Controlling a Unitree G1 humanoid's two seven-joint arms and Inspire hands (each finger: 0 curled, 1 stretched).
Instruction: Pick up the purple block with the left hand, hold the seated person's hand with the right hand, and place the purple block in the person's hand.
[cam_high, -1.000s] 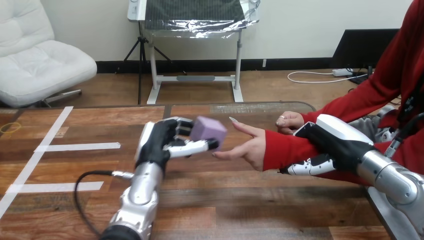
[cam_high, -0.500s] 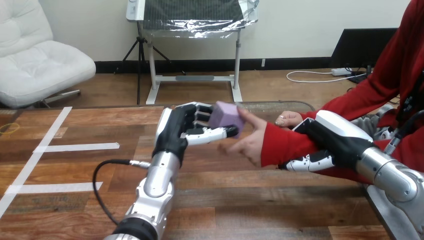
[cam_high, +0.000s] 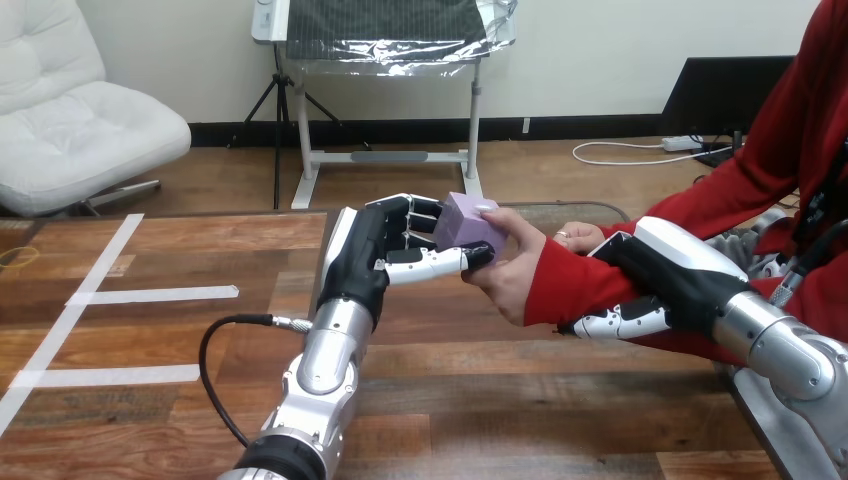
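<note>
purple block: you'll find the purple block (cam_high: 462, 225) raised above the table (cam_high: 480, 400), near the middle of the view, caught between the left hand and the person's hand.
left hand: your left hand (cam_high: 375, 255) is clamped on the block, with the thumb lying along its lower front edge and the fingers curled against its left face. its silver forearm climbs from the bottom edge.
person's hand: the person's hand (cam_high: 512, 270), at the end of the red sleeve (cam_high: 580, 285), is cupped with the palm turned toward the block. one fingertip lies over the block's top right corner, so both hands are on it.
in the cupped hand: the block's right side sits against that palm. you cannot tell whether the person's lower fingers close under it.
right hand: your right hand (cam_high: 665, 275) grips the person's forearm behind the wrist, its white back over the top of the sleeve and its fingers (cam_high: 612, 322) curled beneath.
hidden: the block's right face and underside are covered by the palm and the thumb. the right hand's palm is pressed out of sight against the sleeve, and the right arm is cut off at the lower right corner.
other hand: the person's other hand (cam_high: 580, 238) lies near the table's far edge, just behind the sleeve and partly covered by it.
table: white tape strips (cam_high: 150, 293) lie at the left, and a black cable (cam_high: 215, 345) loops beside the left forearm.
</note>
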